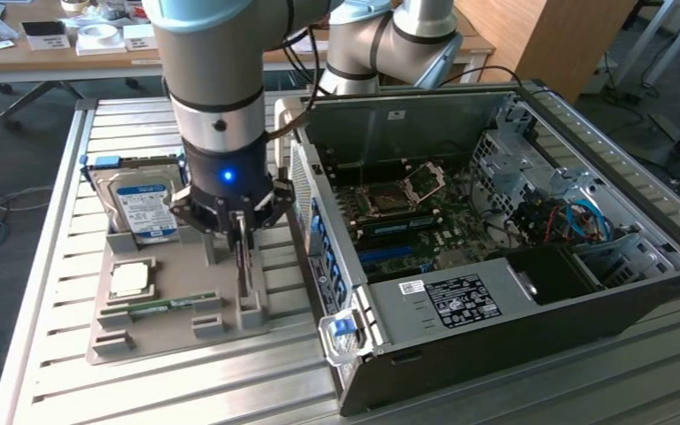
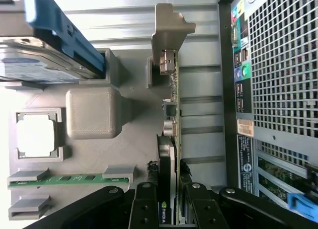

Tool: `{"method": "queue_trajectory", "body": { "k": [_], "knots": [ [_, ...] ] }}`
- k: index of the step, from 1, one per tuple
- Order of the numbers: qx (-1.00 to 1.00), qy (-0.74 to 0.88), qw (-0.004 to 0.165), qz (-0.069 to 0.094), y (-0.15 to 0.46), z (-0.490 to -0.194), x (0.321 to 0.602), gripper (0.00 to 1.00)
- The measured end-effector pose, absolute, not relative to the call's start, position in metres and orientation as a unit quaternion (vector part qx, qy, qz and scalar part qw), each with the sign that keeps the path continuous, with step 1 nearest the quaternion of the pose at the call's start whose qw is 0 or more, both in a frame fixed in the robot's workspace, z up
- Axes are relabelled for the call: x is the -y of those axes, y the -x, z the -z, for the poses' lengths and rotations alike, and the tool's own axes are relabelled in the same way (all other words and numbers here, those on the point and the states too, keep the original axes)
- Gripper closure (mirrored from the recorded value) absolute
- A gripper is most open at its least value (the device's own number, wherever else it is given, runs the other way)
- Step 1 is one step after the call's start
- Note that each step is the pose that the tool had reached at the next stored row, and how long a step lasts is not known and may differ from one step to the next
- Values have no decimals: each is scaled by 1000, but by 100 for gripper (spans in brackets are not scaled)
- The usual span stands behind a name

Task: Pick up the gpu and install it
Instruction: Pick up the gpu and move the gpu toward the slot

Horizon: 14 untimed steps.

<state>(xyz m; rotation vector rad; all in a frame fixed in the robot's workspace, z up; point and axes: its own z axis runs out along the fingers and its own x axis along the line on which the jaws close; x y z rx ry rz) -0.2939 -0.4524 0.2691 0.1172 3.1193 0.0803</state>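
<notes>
Black fingers (image 2: 144, 209) of the gripper (image 2: 168, 172) are clamped on both faces of the gpu (image 2: 174, 97). It is held on its edge just above the grey tray (image 1: 139, 341), probably just lifted from its slot there. In the exterior view, the open computer case (image 1: 529, 301) is at 3 o'clock from it and the hard drive (image 1: 145, 208) at 10 o'clock.

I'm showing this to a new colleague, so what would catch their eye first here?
The gripper is closed on the gpu, which is held on edge just above the grey tray at the exterior view's left. To that view's right, the open computer case shows its motherboard.
</notes>
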Motion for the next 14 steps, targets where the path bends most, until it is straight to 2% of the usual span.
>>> {"method": "queue_trajectory", "body": {
  "k": [14],
  "knots": [
    [-999,-37,10,-26,294,-317,452,73]
  ]
}}
